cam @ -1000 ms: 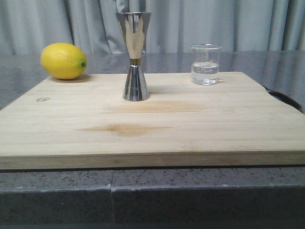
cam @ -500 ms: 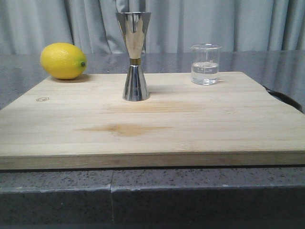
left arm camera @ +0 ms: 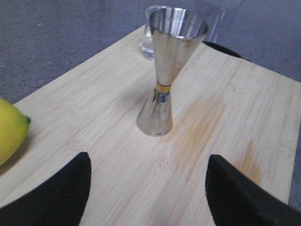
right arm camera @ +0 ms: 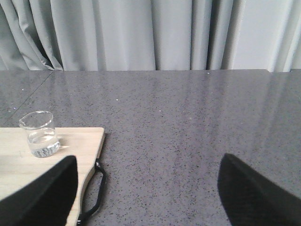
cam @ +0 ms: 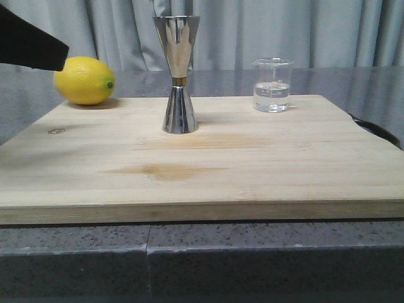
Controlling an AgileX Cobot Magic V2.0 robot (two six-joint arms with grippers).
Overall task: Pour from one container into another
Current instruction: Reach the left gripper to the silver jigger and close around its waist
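Bamboo board [cam: 252, 164], granite counter [cam: 265, 252] — grey curtains [cam: 303, 31]

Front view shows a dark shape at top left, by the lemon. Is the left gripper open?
Observer: Yes. The left gripper is open, its fingers wide apart, with the jigger ahead of it, untouched.
Operator: And the right one?
Observer: The right gripper is open too, holding nothing. The beaker stands well ahead of it.
Operator: Anything in the jigger's top cup?
Observer: It looks empty in the left wrist view.
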